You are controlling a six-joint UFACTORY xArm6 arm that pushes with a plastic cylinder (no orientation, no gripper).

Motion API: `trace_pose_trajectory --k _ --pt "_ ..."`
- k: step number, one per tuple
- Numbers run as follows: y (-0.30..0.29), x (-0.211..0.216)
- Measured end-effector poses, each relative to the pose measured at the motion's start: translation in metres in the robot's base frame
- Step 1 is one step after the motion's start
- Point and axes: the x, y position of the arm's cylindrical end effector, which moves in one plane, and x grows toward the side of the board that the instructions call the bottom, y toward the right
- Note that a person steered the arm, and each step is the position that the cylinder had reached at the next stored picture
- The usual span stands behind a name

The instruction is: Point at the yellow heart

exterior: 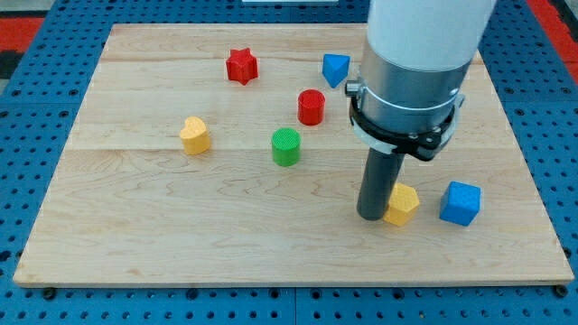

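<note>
The yellow heart (194, 135) lies on the wooden board at the view's left of centre. My tip (372, 215) rests on the board far to its right, touching the left side of a yellow hexagonal block (403, 204). The rod hangs from the large white and grey arm (411, 72) at the view's top right. About 200 pixels of board separate my tip from the yellow heart.
A green cylinder (286, 146) and a red cylinder (312, 106) stand between the heart and my tip. A red star (241, 66) and a blue block (335, 69) lie near the top. A blue cube (461, 202) sits right of the yellow hexagon. The board edge (289, 280) runs along the bottom.
</note>
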Motion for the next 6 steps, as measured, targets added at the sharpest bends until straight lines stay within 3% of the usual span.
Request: trace_pose_trajectory --k 3,4,5,6 --pt "0.03 0.0" --pt "-0.006 -0.001" --pt "-0.091 -0.004" --pt "-0.169 -0.039"
